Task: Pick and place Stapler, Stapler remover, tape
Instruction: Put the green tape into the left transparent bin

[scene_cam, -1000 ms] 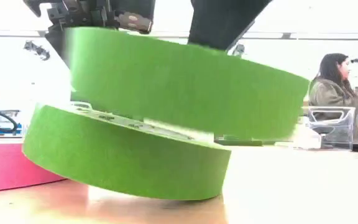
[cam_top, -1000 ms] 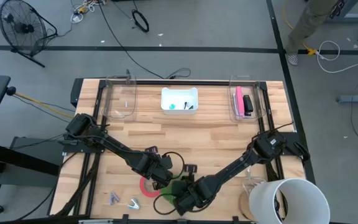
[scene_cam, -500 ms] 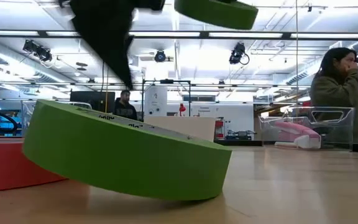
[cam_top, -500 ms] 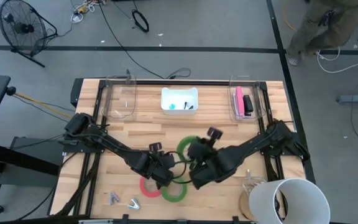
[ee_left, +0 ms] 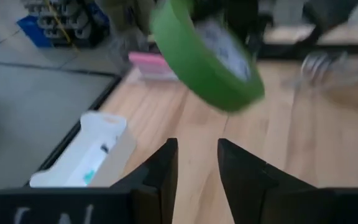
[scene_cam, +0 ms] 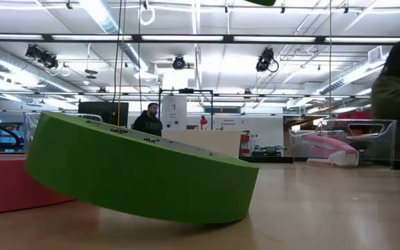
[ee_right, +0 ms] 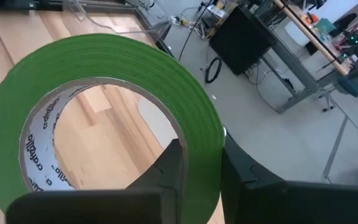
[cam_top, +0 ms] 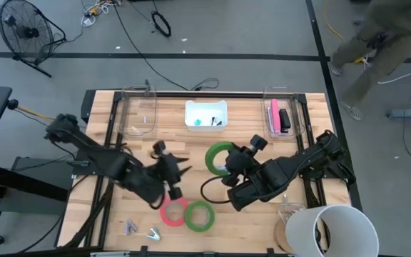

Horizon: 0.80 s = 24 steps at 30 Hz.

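From table height, only a sliver of my lifted green tape roll (scene_cam: 259,2) shows, cut off by the top edge of the frame, and my arms do not show there at all. My left wrist picture is blurred, so the bench (cam_top: 170,146) behind is hard to read.

The lifted roll (cam_top: 220,158) is a flat green ring with a wide open centre and printed lettering inside its core. My right gripper (ee_right: 199,163) is clamped on its rim, one finger inside the ring and one outside, holding it above the middle of the bench.

A second green roll (cam_top: 200,215) lies at lower centre, leaning on the red-pink roll (cam_top: 170,212) beside it.

My left gripper (ee_left: 196,163) hangs above the bench left of centre, fingers a little apart and holding nothing.
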Each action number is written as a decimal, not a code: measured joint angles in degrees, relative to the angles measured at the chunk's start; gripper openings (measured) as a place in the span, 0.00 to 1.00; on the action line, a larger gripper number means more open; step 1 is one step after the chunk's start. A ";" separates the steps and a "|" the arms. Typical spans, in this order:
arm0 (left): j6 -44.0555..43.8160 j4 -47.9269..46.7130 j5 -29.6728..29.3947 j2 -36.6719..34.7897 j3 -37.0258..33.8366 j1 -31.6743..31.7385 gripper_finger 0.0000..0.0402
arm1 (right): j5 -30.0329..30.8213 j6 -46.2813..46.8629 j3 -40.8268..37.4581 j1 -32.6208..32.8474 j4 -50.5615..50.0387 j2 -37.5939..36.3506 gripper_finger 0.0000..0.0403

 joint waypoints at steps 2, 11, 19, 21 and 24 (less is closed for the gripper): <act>0.87 0.89 0.06 -2.07 0.09 -0.03 0.29 | 0.34 -0.16 -0.01 -0.27 0.20 0.02 0.13; 2.23 1.70 7.94 -3.77 -0.02 4.18 0.30 | 5.67 -0.23 -0.01 -1.79 0.65 0.02 0.13; 3.57 8.24 16.72 -3.49 -0.02 9.34 0.30 | 6.40 -1.74 -0.01 -2.83 0.69 0.02 0.13; 4.81 11.80 21.88 -3.49 -0.02 10.71 0.30 | 6.41 -1.76 -0.01 -3.15 0.69 0.04 0.13; 4.41 13.45 26.29 -3.49 -0.02 12.17 0.31 | 6.54 -2.04 -0.01 -3.39 0.71 -0.03 0.13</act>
